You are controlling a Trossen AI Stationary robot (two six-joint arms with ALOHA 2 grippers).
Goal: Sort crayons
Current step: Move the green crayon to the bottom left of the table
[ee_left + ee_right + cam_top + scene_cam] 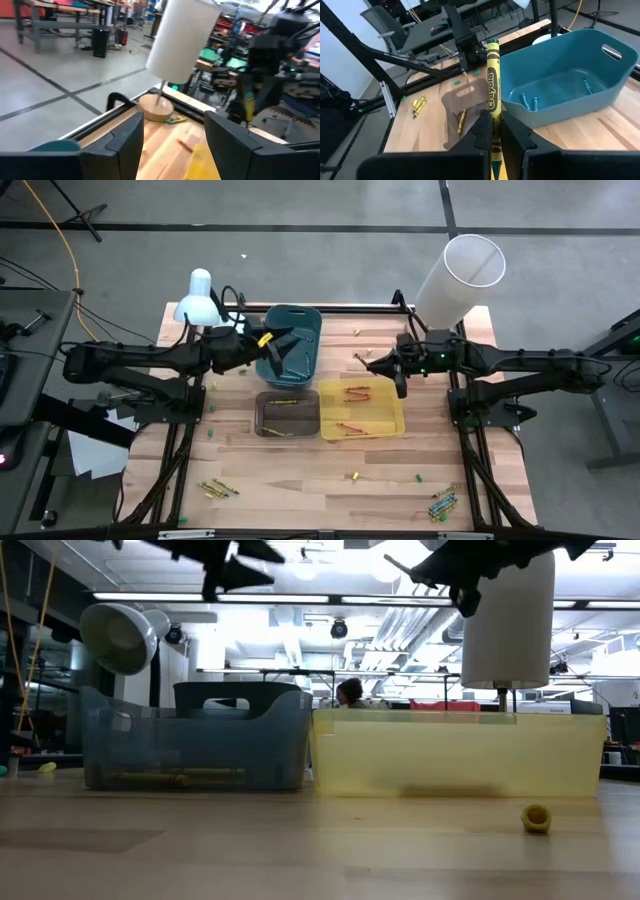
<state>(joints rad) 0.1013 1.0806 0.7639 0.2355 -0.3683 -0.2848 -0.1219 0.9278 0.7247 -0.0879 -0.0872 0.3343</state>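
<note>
My right claw [495, 131] is clamped on a yellow crayon [493, 90], which stands up from between my fingers; I hang above the back edge of the yellow bin [392, 423]. In the yellow bin lie a few orange crayons [357, 392]. Just beside the yellow bin, on the left arm's side, sits the grey bin [262, 421] with yellow crayons [282, 401] in it. Behind the grey bin stands the teal bin [600, 95], holding a few blue crayons [530, 101]. My left claw [274, 350] hovers over the teal bin with its fingers apart and nothing between them. Nearer the table's front edge than the yellow bin lie loose clusters: yellow sticks [218, 489] toward the left arm's corner, and blue and green ones [443, 505] toward the right arm's corner.
</note>
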